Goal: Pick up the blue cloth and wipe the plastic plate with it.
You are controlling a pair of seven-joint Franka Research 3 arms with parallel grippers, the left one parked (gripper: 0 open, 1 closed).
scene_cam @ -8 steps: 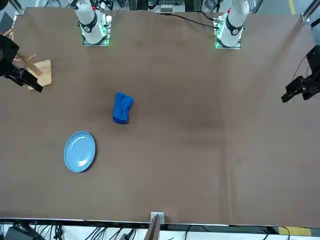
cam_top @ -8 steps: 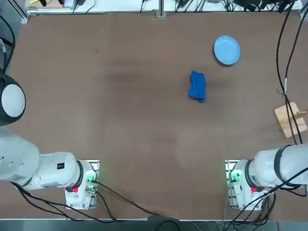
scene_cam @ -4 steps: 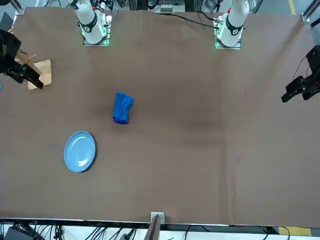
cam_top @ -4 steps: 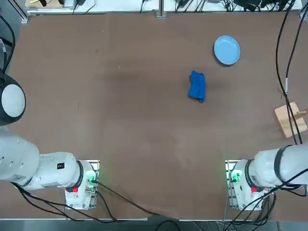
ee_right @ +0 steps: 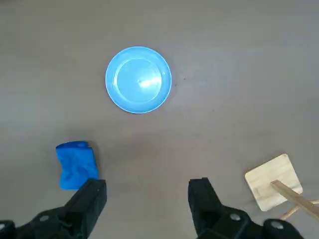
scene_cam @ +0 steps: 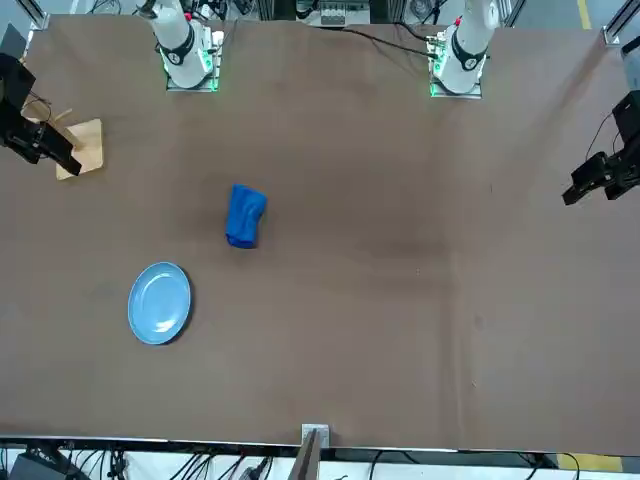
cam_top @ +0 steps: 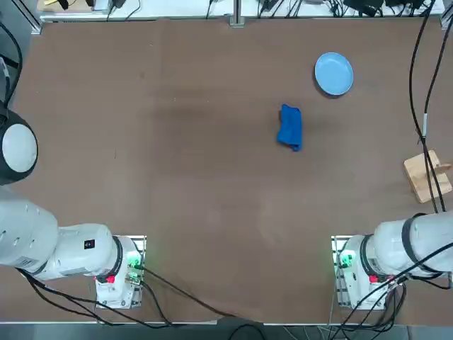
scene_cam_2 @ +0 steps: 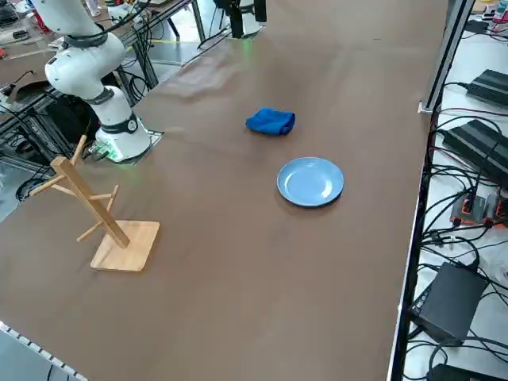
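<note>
Blue cloth (cam_top: pixel 290 127) lies bunched on the worktop (cam_top: pixel 177 156) near the plastic plate (cam_top: pixel 333 74); right gripper (ee_right: pixel 147 196) hangs high above, fingers spread and empty — a scene fitting either before or after wiping.

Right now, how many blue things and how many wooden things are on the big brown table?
Blue: 2, the blue cloth and the plastic plate.
Wooden: 1, the wooden rack.
Total: 3.
The right gripper hangs open high above the table, touching none of them.
</note>
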